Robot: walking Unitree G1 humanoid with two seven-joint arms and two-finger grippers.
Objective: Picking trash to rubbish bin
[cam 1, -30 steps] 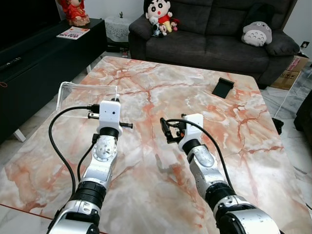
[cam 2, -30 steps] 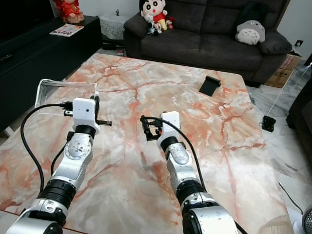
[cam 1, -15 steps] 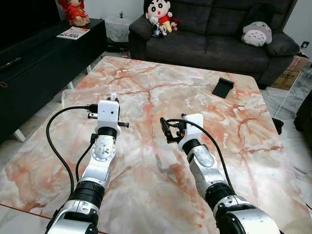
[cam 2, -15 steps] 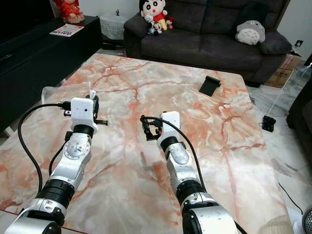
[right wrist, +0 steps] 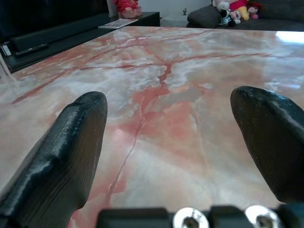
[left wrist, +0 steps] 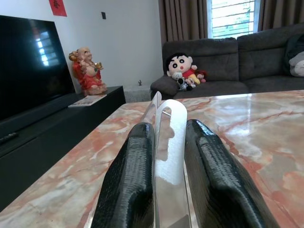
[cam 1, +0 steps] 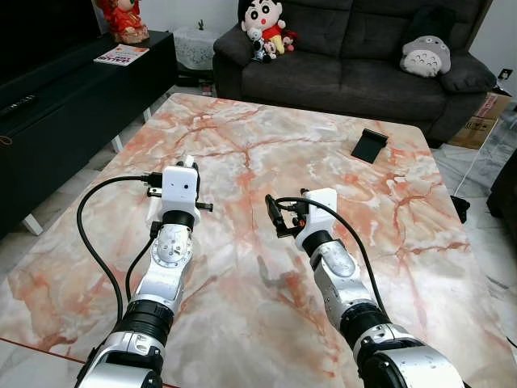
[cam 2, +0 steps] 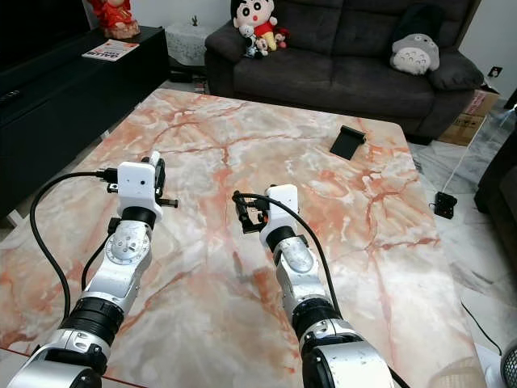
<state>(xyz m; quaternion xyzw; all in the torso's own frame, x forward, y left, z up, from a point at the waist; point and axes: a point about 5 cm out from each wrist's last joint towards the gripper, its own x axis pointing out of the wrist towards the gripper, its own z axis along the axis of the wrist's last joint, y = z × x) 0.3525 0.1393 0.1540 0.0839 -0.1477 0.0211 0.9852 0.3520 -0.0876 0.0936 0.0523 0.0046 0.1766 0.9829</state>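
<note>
A clear plastic piece of trash [left wrist: 169, 142] stands edge-on between my left gripper's two black fingers [left wrist: 130, 180], which are shut on it. In the left eye view, the left gripper [cam 1: 185, 166] is over the left part of the marble table [cam 1: 242, 315], and only a tip of the plastic [cam 1: 187, 160] pokes above the white wrist block. My right gripper [cam 1: 273, 217] hovers low over the table's middle, open, with nothing but bare marble between its fingers [right wrist: 71, 142].
A black phone-like object [cam 1: 369, 145] lies near the table's far right corner. Behind the table is a dark sofa [cam 1: 355, 65] with plush toys. A black TV cabinet [cam 1: 56, 97] runs along the left. A cardboard box [cam 1: 482, 117] sits at the far right.
The clear plastic, earlier spread flat out to the left of the left gripper, has swung in and now stands edge-on behind the wrist block. The right arm has not moved.
</note>
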